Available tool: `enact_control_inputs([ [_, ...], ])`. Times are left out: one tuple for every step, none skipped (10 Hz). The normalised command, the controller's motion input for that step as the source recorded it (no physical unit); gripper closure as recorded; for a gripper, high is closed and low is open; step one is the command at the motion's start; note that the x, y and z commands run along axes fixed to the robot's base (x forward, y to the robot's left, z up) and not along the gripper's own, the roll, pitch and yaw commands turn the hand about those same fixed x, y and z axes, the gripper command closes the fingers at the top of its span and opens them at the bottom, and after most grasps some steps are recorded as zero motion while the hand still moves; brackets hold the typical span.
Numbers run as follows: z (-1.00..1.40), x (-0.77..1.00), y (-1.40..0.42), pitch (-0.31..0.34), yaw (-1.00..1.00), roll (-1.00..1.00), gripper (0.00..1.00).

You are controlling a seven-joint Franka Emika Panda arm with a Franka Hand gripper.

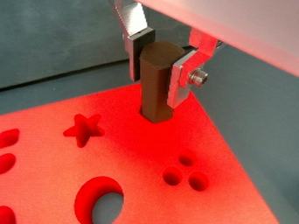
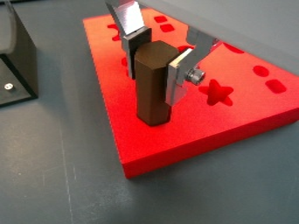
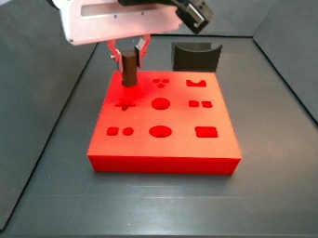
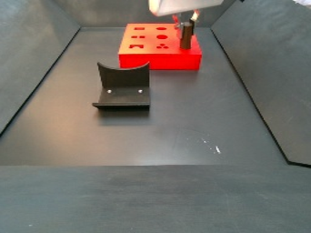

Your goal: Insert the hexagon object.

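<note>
The hexagon object [image 1: 158, 87] is a dark-brown six-sided rod. It stands upright between the fingers of my gripper [image 1: 162, 70], which is shut on its upper part. Its lower end meets the top of the red block [image 1: 233, 197] near a corner. I cannot tell whether it sits in a hole or on the surface. Both wrist views show the rod [image 2: 152, 87] and the gripper [image 2: 156, 70]. In a side view the gripper [image 3: 128, 58] holds the rod [image 3: 126, 72] over the far left corner of the red block [image 3: 162, 153]. It also shows in a side view [image 4: 187, 36].
The red block's top has cut-out holes: a star [image 1: 82, 131], a cluster of three round holes [image 1: 184, 172] and an oval [image 1: 103, 197]. The black fixture [image 3: 195, 56] stands behind the block; in a side view it [image 4: 122, 86] is in front. Dark walls [image 3: 280, 84] enclose the floor.
</note>
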Motion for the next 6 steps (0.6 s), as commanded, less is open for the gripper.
enact_control_inputs([
  [-0.71, -0.38, 0.0, 0.084, -0.02, 0.0, 1.0],
  [-0.53, -0.57, 0.0, 0.041, 0.0, 0.0, 1.0],
  [-0.53, -0.63, 0.0, 0.029, 0.0, 0.0, 1.0],
  [-0.36, -0.07, -0.03, -0.003, 0.0, 0.0, 1.0],
  [0.0, 0.0, 0.0, 0.0, 0.0, -0.01, 1.0],
  [0.0, 0.0, 0.0, 0.0, 0.0, 0.0, 1.0],
])
